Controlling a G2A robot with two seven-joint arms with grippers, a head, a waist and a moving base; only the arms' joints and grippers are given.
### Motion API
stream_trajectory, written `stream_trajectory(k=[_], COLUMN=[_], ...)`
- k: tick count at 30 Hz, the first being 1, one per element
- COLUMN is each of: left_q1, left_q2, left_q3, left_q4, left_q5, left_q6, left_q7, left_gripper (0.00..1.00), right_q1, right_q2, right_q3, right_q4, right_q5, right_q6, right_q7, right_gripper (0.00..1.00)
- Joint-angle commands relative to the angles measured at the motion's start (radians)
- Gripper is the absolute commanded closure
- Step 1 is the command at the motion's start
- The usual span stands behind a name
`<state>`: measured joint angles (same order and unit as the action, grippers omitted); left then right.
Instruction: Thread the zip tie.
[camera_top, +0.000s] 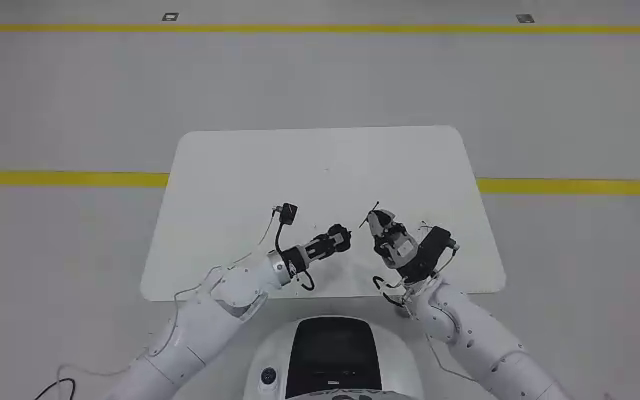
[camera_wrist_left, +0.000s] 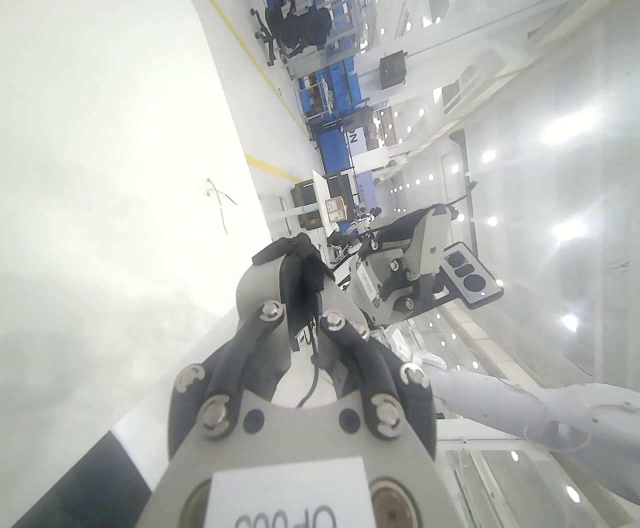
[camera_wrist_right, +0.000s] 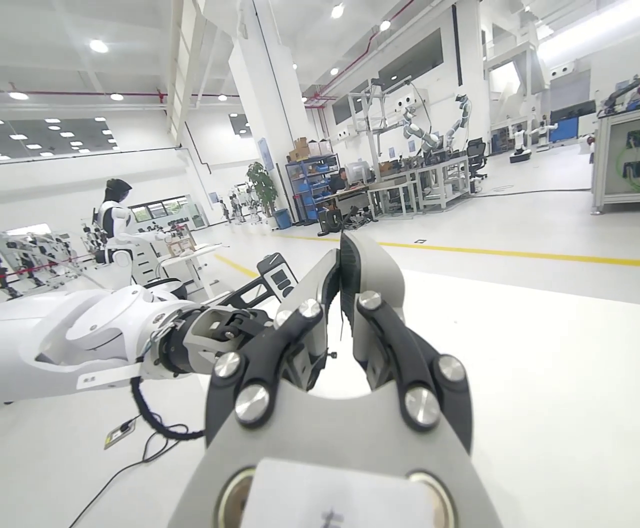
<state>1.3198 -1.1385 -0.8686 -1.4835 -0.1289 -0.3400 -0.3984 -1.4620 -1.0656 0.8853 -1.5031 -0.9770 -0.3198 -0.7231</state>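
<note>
right gripper (camera_wrist_right: 341, 250) clamped on zip tie (camera_wrist_right: 342, 320); left gripper (camera_wrist_left: 300, 260) pinched together, contents unclear. looks like pre-threading alignment; next needs the tie's end aimed precisely into its head.

The left gripper (camera_top: 344, 238) and right gripper (camera_top: 377, 223) hang over the near part of the white table (camera_top: 230, 160), tips pointing toward each other, near but apart. A thin black zip tie (camera_top: 371, 212) juts from the right gripper's tip, slanting toward the far edge.
</note>
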Motion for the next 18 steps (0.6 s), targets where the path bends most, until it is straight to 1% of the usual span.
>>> stream_trajectory(k=[1,4,5,13,15,18], left_q1=[0.000,0.000,0.000,0.000,0.000,0.000], left_q2=[0.000,0.000,0.000,0.000,0.000,0.000], left_q3=[0.000,0.000,0.000,0.000,0.000,0.000], left_q4=[0.000,0.000,0.000,0.000,0.000,0.000], left_q5=[0.000,0.000,0.000,0.000,0.000,0.000], left_q6=[0.000,0.000,0.000,0.000,0.000,0.000], left_q7=[0.000,0.000,0.000,0.000,0.000,0.000], left_gripper=[1.00,1.00,1.00,1.00,1.00,1.00], right_q1=[0.014,0.029,0.031,0.031,0.026,0.018], right_q2=[-0.011,-0.023,-0.027,-0.027,-0.029,-0.031], right_q3=[-0.018,-0.033,-0.038,-0.038,-0.032,-0.024], right_q4=[0.030,0.062,0.066,0.066,0.051,0.042], right_q5=[0.001,-0.009,-0.010,-0.010,-0.008,-0.006], right_q6=[-0.005,-0.005,-0.014,-0.014,-0.006,-0.011], right_q7=[-0.015,-0.029,-0.038,-0.038,-0.017,-0.002], right_gripper=[1.00,1.00,1.00,1.00,1.00,1.00])
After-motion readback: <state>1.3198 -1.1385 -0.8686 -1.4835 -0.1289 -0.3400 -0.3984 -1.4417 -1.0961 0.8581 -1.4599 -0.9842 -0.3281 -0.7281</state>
